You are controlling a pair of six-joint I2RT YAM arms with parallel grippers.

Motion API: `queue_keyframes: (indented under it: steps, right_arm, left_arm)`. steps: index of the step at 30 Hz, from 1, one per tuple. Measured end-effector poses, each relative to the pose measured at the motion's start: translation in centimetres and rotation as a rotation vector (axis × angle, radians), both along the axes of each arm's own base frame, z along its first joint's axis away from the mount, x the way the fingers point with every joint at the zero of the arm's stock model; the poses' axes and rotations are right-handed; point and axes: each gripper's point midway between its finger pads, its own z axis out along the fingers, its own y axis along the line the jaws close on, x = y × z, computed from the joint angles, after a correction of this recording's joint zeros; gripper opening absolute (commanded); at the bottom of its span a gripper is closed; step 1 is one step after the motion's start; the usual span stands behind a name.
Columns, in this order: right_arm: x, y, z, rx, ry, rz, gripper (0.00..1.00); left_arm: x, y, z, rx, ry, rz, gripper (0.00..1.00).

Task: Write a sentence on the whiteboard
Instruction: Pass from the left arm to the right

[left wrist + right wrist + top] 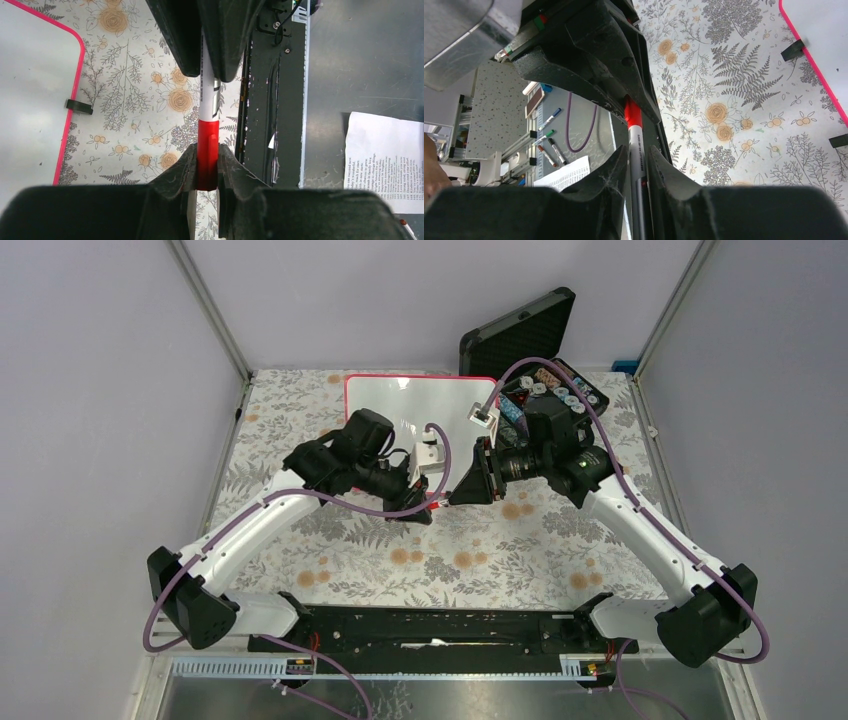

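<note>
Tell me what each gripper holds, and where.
Left gripper clamps the marker by its red cap; right gripper flanks the white barrel, grip uncertain.

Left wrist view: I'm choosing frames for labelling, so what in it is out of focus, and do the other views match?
Left wrist: the near body of the left end effector is a dark blur; the marker and printed sheet are sharp. Right wrist: same blur low down, the whiteboard a featureless white. Top external: even, sharp light.

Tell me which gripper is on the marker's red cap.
The left gripper: it clamps the red cap of the marker, while the right gripper sits further along, around the white barrel.
</note>
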Motion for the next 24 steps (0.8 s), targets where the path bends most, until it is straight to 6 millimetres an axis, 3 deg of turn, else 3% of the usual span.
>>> queue_keyframes:
  steps: [3,4,7,12,19,24]
  right_arm:
    - [0.1,0.0,0.0,-0.001,-0.004,-0.001,0.06]
    - [0.0,0.0,0.0,0.0,-0.004,0.001,0.01]
    - [0.0,0.0,0.0,0.001,-0.003,0.002,0.0]
    - [0.0,0.0,0.0,0.0,-0.002,0.002,0.0]
    - [0.0,0.0,0.0,-0.002,0.008,-0.005,0.0]
    - [-0.3,0.1,0.3,0.009,0.023,0.006,0.0]
  left_arm:
    - [-0.2,0.0,0.0,-0.001,0.004,-0.006,0.0]
    - [-0.2,0.0,0.0,-0.001,0.004,-0.007,0.06]
    - [-0.2,0.0,0.0,0.001,0.004,-0.009,0.32]
    - [0.5,0.1,0.2,-0.009,-0.014,0.016,0.45]
    - [0.9,1.9,1.8,-0.063,-0.079,0.085,0.5]
    - [0.9,1.7,2.8,-0.101,-0.108,0.084,0.53]
